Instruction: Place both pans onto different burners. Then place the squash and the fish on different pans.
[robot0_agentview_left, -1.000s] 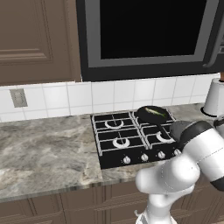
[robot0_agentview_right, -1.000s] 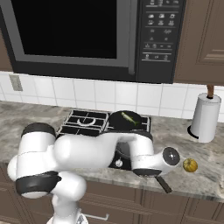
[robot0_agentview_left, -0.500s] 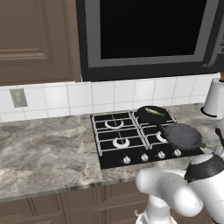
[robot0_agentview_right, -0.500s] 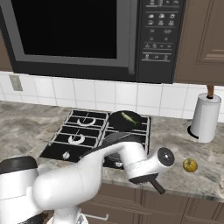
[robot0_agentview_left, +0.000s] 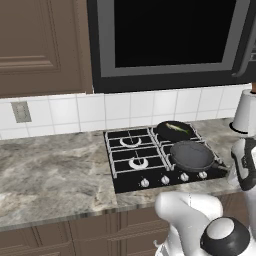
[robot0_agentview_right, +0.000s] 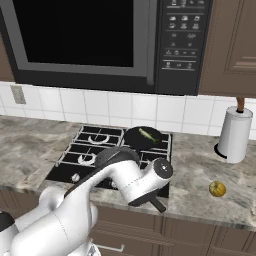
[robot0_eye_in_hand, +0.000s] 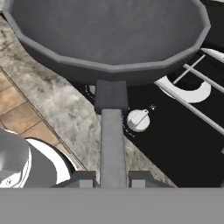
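The gripper (robot0_eye_in_hand: 112, 178) is clenched on the long straight handle (robot0_eye_in_hand: 112, 144) of the front pan (robot0_eye_in_hand: 109, 35). The two finger tips sit on each side of the handle, and the pan stretches out just ahead of them. This front pan (robot0_agentview_left: 191, 155) is dark grey and has nothing in it. It sits over the front right burner of the hob (robot0_agentview_left: 131, 181), and its handle sticks out toward the front edge of the desk (robot0_agentview_left: 50, 180).

Just behind it is the back pan (robot0_agentview_left: 173, 131) on the back right burner. A small yellow-green squash (robot0_agentview_left: 175, 127) lies inside it.

A white knob (robot0_eye_in_hand: 138, 120) on the hob is close beside the handle.

Farther right on the desk, a small round yellow thing (robot0_agentview_right: 217, 188) lies well apart from the pans. A paper towel roll (robot0_agentview_right: 233, 134) stands near the wall. The microwave (robot0_agentview_right: 100, 40) above has buttons with writing too small to read.
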